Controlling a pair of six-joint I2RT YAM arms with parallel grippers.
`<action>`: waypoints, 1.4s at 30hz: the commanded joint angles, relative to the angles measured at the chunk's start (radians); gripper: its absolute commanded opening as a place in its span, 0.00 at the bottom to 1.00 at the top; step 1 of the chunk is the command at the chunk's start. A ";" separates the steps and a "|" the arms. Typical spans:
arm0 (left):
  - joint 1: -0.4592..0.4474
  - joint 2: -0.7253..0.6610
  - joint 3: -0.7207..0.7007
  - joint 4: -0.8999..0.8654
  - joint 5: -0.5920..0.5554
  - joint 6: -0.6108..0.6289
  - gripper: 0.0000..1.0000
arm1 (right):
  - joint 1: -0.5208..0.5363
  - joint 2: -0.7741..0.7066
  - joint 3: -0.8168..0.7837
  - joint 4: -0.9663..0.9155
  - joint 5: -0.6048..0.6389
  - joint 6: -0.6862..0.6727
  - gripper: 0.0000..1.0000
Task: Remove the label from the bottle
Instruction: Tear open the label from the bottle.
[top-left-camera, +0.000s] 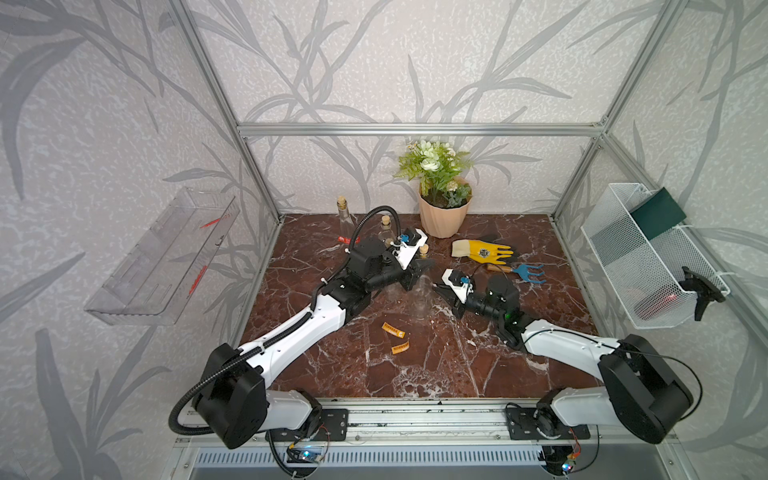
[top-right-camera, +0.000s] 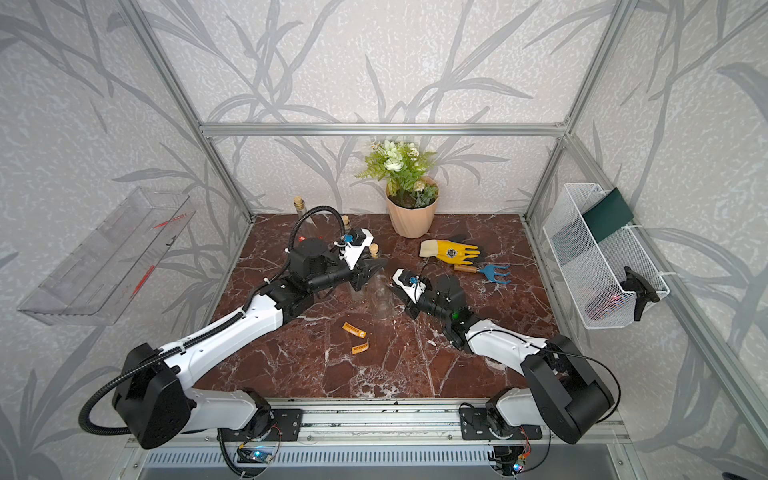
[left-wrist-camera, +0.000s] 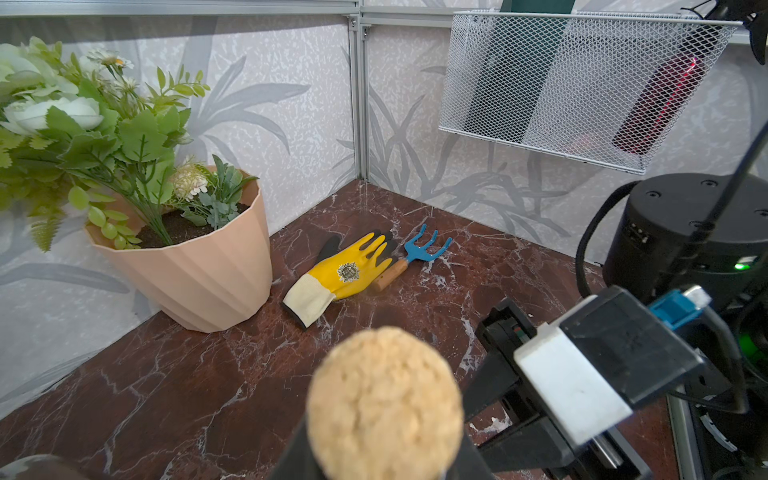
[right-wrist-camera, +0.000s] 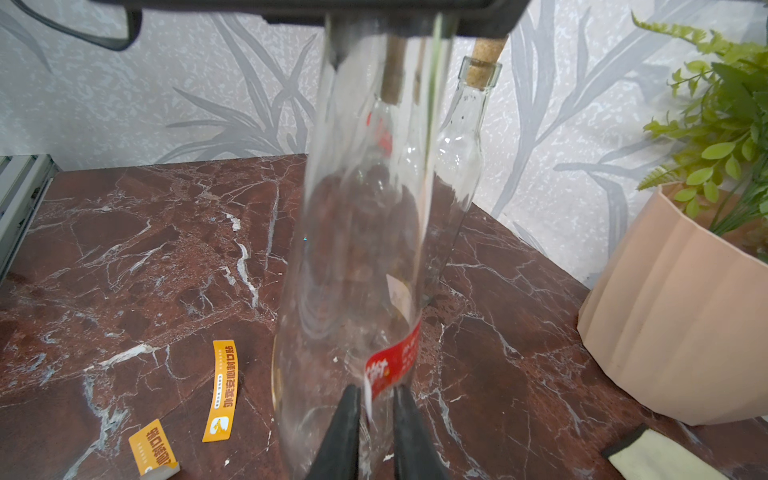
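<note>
in both top views, a peach pot (top-left-camera: 442, 220) of flowers and greenery stands at the back of the marble table (top-left-camera: 457, 365). a white wire basket (top-left-camera: 615, 257) on the side wall carries a dark green slab and something red. a clear tray (top-left-camera: 158, 266) hangs on the opposite wall, its contents hard to make out. mid-table, the clear bottle (top-left-camera: 420, 297) stands between the arms — the left gripper (top-left-camera: 420, 269) clamped at its neck, the right gripper (top-left-camera: 439, 289) near its middle. two orange strips (top-left-camera: 393, 330) lie nearer the front, and two more corked bottles (top-left-camera: 345, 216) stand behind.

left wrist view: the held bottle's cork (left-wrist-camera: 384, 403) fills the foreground, blurred. beyond it a yellow glove (left-wrist-camera: 345, 272) and a blue hand rake (left-wrist-camera: 422, 251) lie touching, beside the pot. the label is out of sight here.

the right wrist view alone shows the red label (right-wrist-camera: 395, 357) on the bottle's wall, its loose end curling off the glass between the right gripper's nearly closed black fingers (right-wrist-camera: 345, 432) — a thin gap shows, and whether they pinch it cannot be told.
</note>
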 joint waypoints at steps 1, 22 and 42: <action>-0.005 -0.007 -0.027 -0.031 -0.005 0.016 0.11 | -0.002 -0.021 0.032 0.006 -0.009 0.006 0.18; -0.008 -0.006 -0.029 -0.032 -0.007 0.020 0.11 | -0.006 -0.038 0.045 -0.017 -0.011 0.002 0.17; -0.010 -0.008 -0.031 -0.032 -0.012 0.022 0.11 | -0.008 -0.029 0.026 -0.006 -0.012 0.010 0.05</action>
